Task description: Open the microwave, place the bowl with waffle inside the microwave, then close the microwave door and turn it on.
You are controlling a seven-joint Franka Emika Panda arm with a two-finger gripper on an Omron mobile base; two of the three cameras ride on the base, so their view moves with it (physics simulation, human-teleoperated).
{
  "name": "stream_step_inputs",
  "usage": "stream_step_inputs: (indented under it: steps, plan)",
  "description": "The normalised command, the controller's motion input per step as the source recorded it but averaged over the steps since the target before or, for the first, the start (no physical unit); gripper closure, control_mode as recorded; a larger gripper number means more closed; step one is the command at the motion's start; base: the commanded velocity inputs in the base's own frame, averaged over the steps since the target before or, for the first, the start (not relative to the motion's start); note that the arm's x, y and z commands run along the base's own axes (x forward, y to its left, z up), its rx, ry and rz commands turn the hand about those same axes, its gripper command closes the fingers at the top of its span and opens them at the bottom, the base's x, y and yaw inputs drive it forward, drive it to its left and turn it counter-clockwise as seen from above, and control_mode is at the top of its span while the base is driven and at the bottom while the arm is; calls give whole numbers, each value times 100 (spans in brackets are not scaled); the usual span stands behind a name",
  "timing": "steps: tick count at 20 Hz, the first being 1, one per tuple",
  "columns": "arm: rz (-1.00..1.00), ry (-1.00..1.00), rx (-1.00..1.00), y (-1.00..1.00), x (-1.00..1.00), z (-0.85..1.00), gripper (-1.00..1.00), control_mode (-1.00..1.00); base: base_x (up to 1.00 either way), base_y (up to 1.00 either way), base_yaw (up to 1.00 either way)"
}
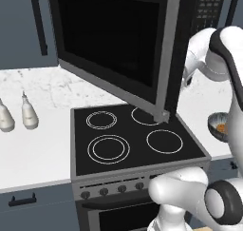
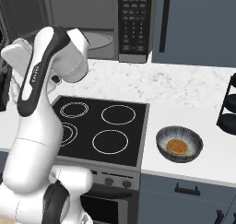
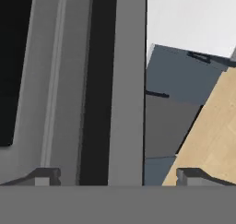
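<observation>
The microwave (image 2: 134,25) hangs above the stove, its grey interior (image 2: 87,20) exposed. The microwave door (image 1: 114,40) stands swung wide open over the hob, its dark glass facing the left base view. In the hand view my gripper (image 3: 120,177) is open, its fingertips (image 3: 46,175) far apart, and the door's grey and black edge (image 3: 129,80) runs between them, close up. The bowl with waffle (image 2: 179,144) sits on the white counter right of the stove, apart from the gripper. My arm partly hides that bowl (image 1: 218,125) in the left base view.
A black four-ring stove (image 2: 108,126) lies under the door. Two pale bottles (image 1: 29,113) stand on the left counter. A black rack (image 2: 229,108) is at the far right. Dark cabinets with bar handles (image 2: 163,22) flank the microwave. Wooden floor (image 3: 212,131) lies below.
</observation>
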Motion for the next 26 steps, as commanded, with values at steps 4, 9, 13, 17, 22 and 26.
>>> stream_step_inputs:
  steps: [4, 9, 13, 17, 22, 26]
  plan:
    - [9, -23, -2, 100, -75, -5, -100, -100, 0, 0, 0]
    - [-5, -16, -11, -5, -12, 0, -100, -100, 0, 0, 0]
    - [-6, 0, -13, -100, 7, -4, -100, -100, 0, 0, 0]
    - [-5, 1, -28, -100, 26, -31, -100, -100, 0, 0, 0]
    - [-5, 8, -41, -100, 53, -55, -100, -100, 0, 0, 0]
    - [-1, 5, -51, -100, 72, -77, -100, -100, 0, 0, 0]
